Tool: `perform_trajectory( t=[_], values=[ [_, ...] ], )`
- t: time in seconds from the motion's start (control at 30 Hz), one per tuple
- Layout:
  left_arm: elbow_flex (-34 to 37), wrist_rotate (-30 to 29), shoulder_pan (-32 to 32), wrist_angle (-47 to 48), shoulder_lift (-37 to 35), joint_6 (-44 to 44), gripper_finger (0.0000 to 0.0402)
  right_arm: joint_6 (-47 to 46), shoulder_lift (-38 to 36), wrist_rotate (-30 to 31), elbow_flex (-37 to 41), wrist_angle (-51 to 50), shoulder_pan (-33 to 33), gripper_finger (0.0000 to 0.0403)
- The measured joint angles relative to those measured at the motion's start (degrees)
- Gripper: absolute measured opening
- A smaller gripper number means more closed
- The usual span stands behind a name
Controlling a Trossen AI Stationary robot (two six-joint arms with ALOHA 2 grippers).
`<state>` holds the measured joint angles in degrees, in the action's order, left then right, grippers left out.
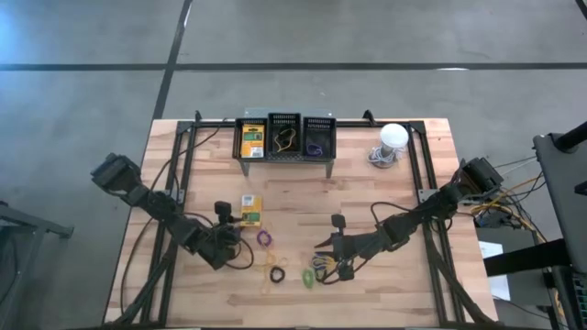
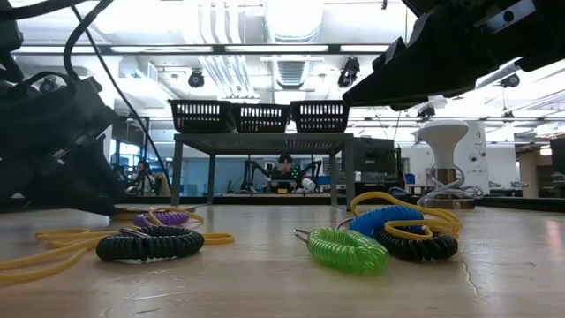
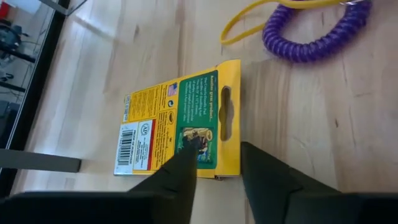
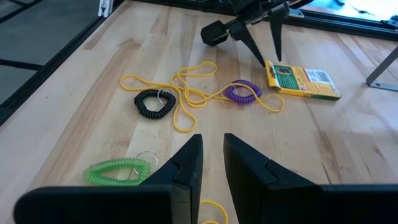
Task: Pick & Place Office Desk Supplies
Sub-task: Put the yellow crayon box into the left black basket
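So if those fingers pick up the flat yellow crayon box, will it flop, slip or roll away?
Probably none. The crayon box looks like stiff printed card lying flat on the wooden table, so it should hold its shape and not roll. Being thin and flush with the wood, it may slide before the left gripper's fingers catch an edge. It looks light.

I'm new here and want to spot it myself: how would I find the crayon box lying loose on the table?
Start at the wooden table and its row of three black bins at the far edge. Come toward the left arm's tool; the crayon box lies flat beside it. It is the only flat yellow-and-green card box there, while its neighbours are coiled cords and thin yellow bands.
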<state>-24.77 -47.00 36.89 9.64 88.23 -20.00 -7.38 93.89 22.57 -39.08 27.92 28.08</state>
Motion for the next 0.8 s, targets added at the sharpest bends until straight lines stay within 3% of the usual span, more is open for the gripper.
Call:
perform_trajectory(
  t=[0.3,0.43,0.6,0.67,0.8],
  values=[
    [0.1,-1.2,-2.0,-0.3,0.2,-4.5,0.0019,0.1,0.0,0.0,0.0,0.0,0.0,0.0063],
    [-1.5,-4.3,-2.2,-0.1,0.4,-7.8,0.0004,0.1,0.0,0.0,0.0,0.0,0.0,0.006],
    [-9.5,-11.6,-0.8,3.9,0.2,-8.6,0.0002,0.0,0.0,0.0,0.0,0.0,0.0,0.006],
    [-14.1,-14.8,-0.5,8.7,0.0,-8.0,0.0002,0.0,0.0,0.0,0.0,0.0,0.0,0.0061],
    [-24.2,-15.1,-0.4,21.7,-0.2,-7.5,0.0001,0.0,0.0,0.0,0.0,0.0,0.0,0.0064]
  ],
)
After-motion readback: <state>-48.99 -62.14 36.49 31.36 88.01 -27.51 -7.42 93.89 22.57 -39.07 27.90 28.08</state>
